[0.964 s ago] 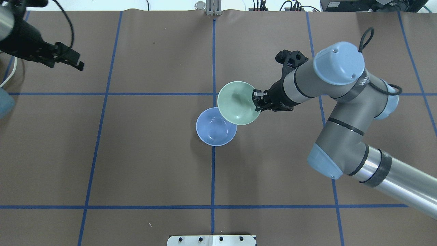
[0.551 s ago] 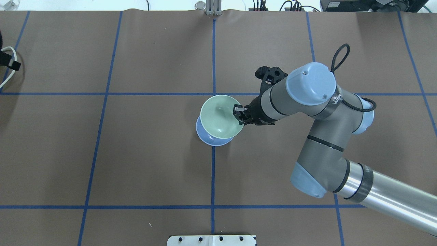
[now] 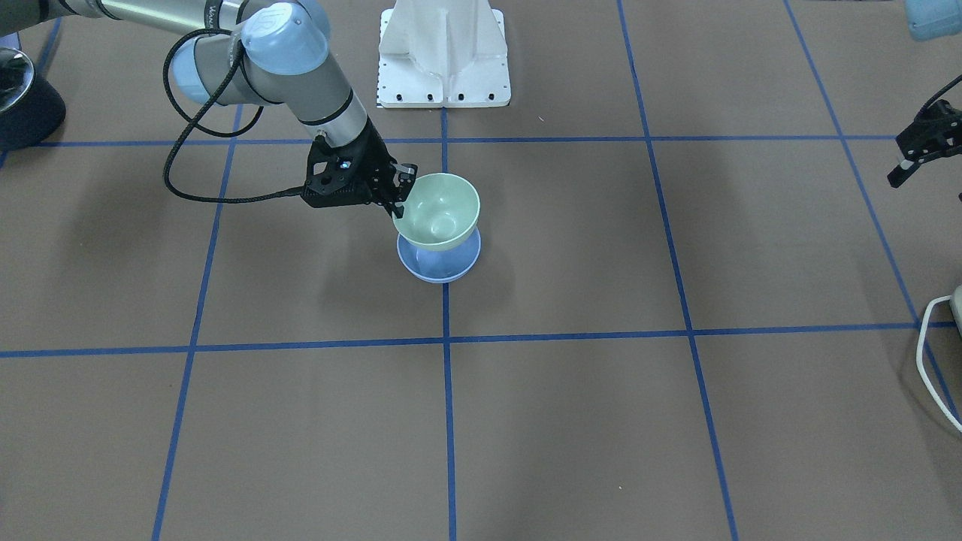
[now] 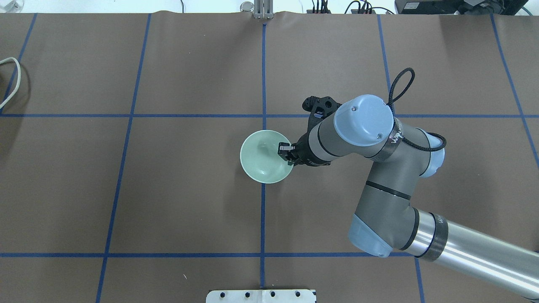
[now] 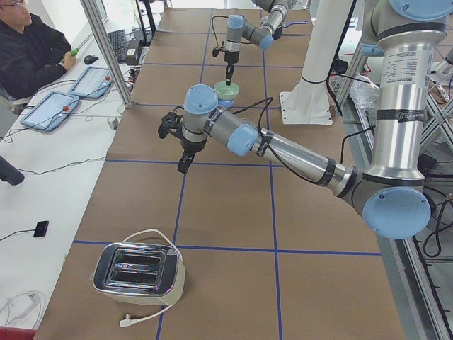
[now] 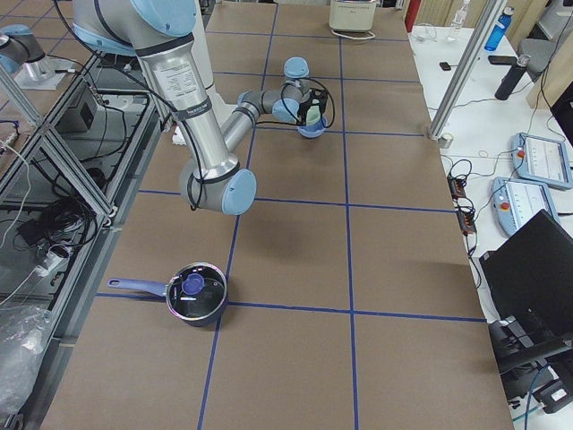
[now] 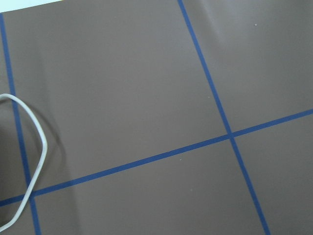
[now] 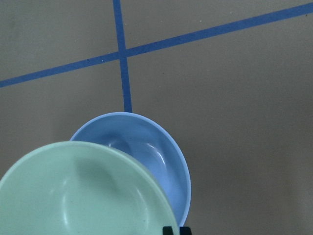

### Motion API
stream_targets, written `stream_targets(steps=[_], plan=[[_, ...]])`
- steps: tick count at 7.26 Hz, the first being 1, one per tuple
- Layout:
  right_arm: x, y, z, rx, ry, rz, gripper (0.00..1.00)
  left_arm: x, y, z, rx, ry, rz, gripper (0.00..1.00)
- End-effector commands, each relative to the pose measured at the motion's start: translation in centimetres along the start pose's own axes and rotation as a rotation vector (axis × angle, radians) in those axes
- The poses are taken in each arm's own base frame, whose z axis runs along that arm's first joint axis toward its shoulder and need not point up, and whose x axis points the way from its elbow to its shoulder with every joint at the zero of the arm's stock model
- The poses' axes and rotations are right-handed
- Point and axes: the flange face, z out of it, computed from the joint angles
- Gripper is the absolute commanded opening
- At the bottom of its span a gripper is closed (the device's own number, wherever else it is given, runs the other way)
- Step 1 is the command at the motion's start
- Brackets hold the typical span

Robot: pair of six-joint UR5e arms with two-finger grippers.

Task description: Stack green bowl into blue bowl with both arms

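Green bowl (image 4: 263, 162) is held at its rim by the right gripper (image 4: 286, 152), fingers clamped on the rim edge nearest the right arm, one inside the bowl and one outside. It sits mouth-up directly over the blue bowl (image 3: 440, 267). From overhead the green one hides the blue one fully. In the front-facing view the blue rim shows below and around the green bowl's base. The right wrist view shows the blue bowl's far rim and inner wall past the green rim. Can't tell if the two bowls touch. Blue bowl rests on the brown table cover (image 4: 189, 189), on the centre blue tape line (image 4: 263, 219), just short of the tape crossing on the robot's side. Left gripper (image 3: 902, 169) hangs above the table's far left end, well apart from both bowls, nothing in it; its fingers are wide apart. Left wrist view shows only table cover, tape and a white cable (image 7: 36, 142). Toaster (image 5: 138, 273) sits at the table's left end, a lidded pot (image 6: 195, 294) at the right end. White pedestal base (image 3: 443, 52) stands at the robot's edge of the table.
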Motion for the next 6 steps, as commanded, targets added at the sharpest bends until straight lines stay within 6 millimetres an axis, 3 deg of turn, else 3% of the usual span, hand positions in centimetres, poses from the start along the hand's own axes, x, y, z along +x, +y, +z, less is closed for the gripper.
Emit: stream_targets(steps=[1, 4, 6], plan=[[-0.3, -0.9, 0.8, 0.007, 0.012, -0.019, 0.0, -2.4, 1.6, -1.0, 0.006, -0.005, 0.021, 0.98], [-0.4, -2.9, 0.6, 0.031, 0.018, -0.013, 0.0, -4.9, 4.1, -1.5, 0.0, -0.024, 0.038, 0.97], [-0.5, -3.5, 1.6, 0.029, 0.035, -0.014, 0.0, -5.3, 4.4, -1.7, 0.001, -0.028, 0.039, 0.98]])
